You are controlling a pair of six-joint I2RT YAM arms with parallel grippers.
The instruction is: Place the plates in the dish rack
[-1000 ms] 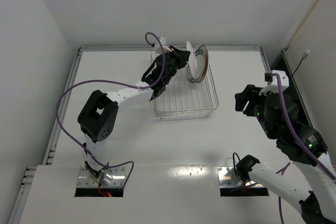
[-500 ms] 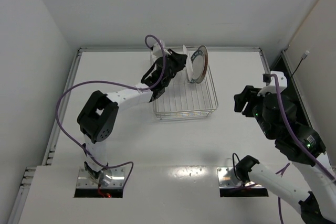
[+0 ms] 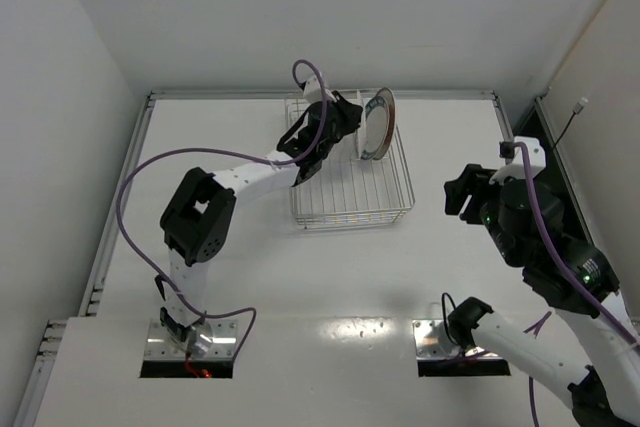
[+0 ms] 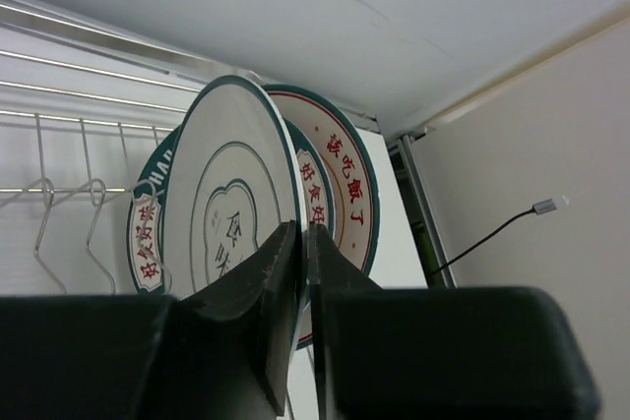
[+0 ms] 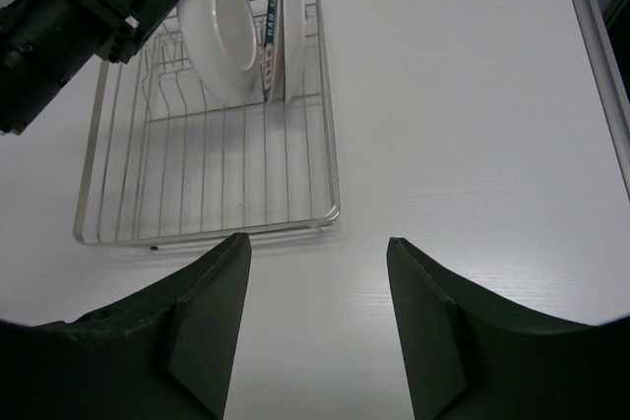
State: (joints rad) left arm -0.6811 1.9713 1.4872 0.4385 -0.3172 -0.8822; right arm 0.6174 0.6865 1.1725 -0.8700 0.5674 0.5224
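The dish rack (image 3: 352,187) stands at the back of the table. Three plates stand on edge in its far end, close together (image 3: 377,123). My left gripper (image 3: 345,125) is shut on the rim of the nearest plate (image 4: 231,194), which has a thin dark rim and a white centre. Behind it, the left wrist view shows a blue-green lettered rim (image 4: 146,238) and a plate with red lettering (image 4: 346,184). In the right wrist view the held plate's white back (image 5: 221,31) faces me. My right gripper (image 5: 317,240) is open and empty above bare table, right of the rack (image 5: 207,174).
A raised rail (image 3: 320,94) runs along the table's back edge, just behind the rack. Another rail and a black strip (image 3: 545,132) line the right side. White walls enclose the table. Purple cables loop off the left arm (image 3: 200,217).
My left gripper has carried its plate to the right and stood it upright, close against the two plates in the rack. The left arm has shifted to the right. The right arm has barely moved.
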